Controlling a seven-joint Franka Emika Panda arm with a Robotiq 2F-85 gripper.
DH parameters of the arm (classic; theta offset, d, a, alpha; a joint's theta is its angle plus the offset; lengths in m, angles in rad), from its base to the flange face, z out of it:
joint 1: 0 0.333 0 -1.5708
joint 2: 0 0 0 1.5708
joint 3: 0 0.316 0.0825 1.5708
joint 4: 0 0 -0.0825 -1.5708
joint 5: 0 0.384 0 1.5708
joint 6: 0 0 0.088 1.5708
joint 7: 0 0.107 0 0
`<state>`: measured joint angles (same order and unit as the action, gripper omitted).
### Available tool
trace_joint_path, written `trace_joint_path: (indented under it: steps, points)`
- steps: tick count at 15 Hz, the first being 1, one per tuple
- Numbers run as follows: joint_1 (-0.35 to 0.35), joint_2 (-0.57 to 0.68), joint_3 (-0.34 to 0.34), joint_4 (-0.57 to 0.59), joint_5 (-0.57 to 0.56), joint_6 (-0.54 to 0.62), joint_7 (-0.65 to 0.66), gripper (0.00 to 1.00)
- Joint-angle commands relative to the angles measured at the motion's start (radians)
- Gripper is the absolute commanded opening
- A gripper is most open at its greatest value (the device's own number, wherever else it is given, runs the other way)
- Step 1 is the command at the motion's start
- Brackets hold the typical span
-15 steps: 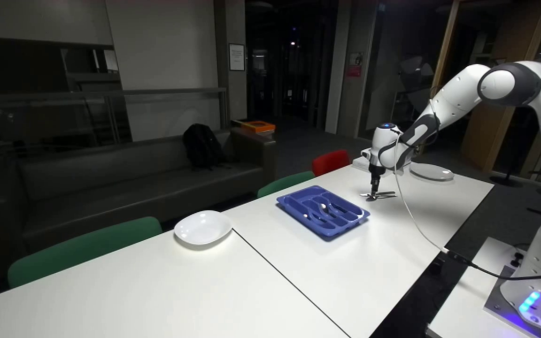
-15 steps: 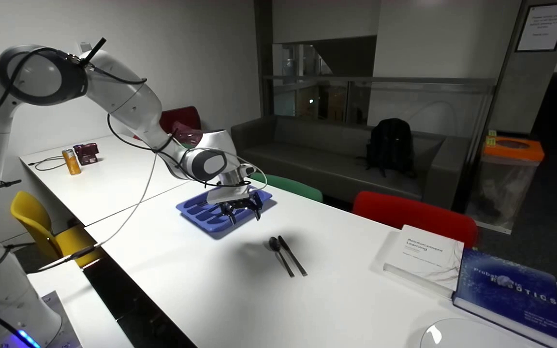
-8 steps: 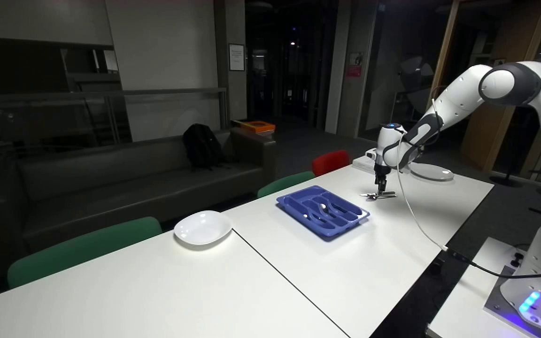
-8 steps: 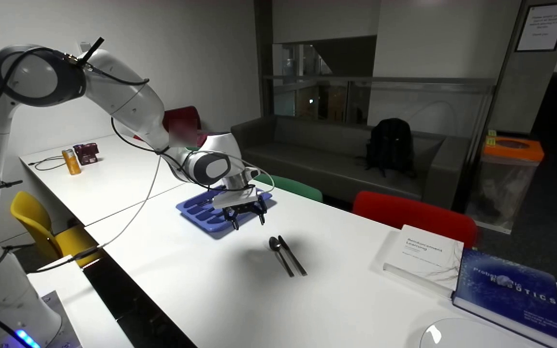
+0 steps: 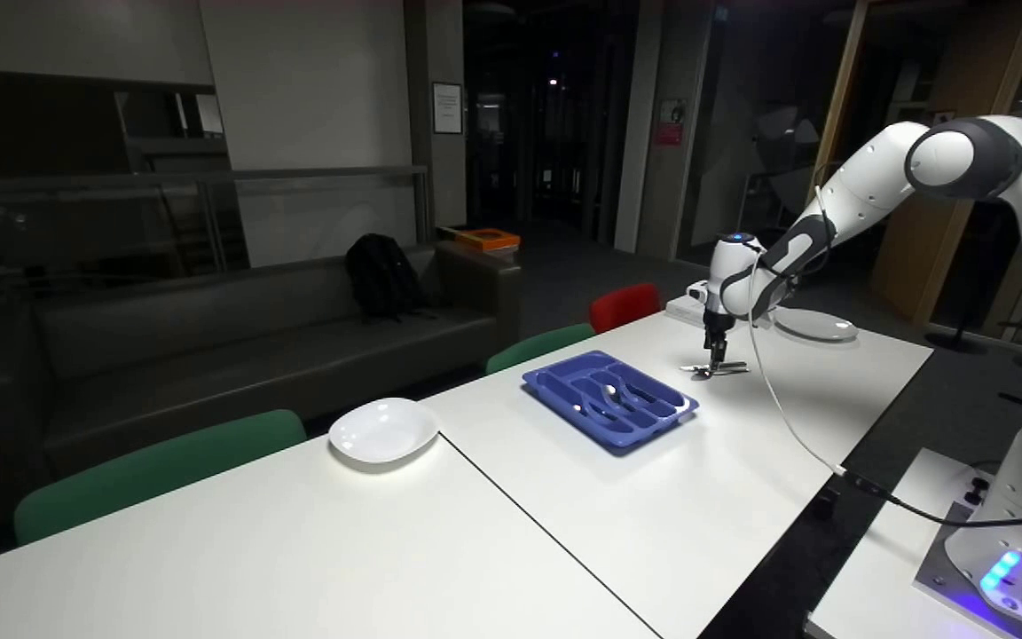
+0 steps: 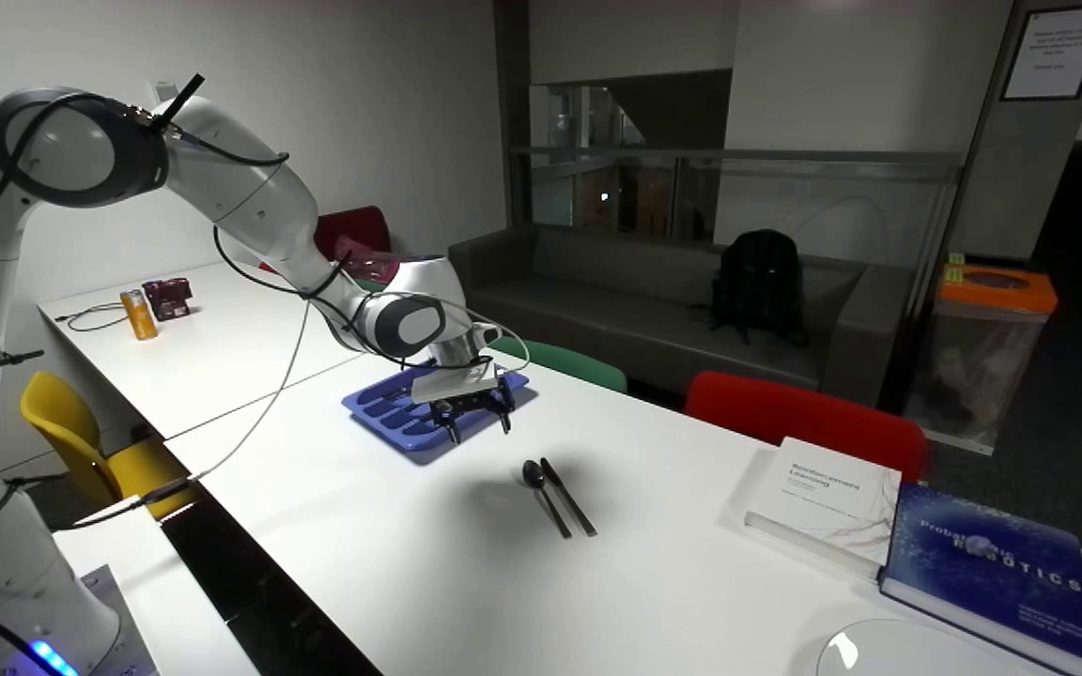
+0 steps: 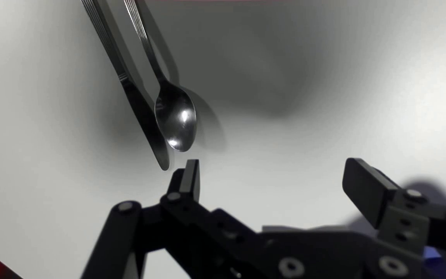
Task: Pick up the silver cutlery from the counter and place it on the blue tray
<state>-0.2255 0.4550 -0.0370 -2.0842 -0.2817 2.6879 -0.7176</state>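
Spoon (image 7: 174,110) beside knife (image 7: 132,92); both on counter (image 7: 265,170)

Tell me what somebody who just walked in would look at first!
Probably the big white robot arm, stretching over the white table with its gripper wide open above it. Next, perhaps, the bright blue tray on the table, with some cutlery inside. Then maybe the shiny spoon and knife, lying close together on the table, outside the tray.

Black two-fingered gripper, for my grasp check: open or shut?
Open: in the wrist view, the gripper has its fingers wide apart, white tabletop between.
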Motion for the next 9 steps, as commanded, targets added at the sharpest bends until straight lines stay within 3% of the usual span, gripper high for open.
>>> trace_joint_path:
  steps: [1, 9]
  points:
    - [0.004, -0.001, -0.003, 0.0, 0.003, -0.002, -0.002, 1.0]
    - [-0.028, 0.017, -0.008, 0.012, -0.011, 0.01, -0.085, 1.0]
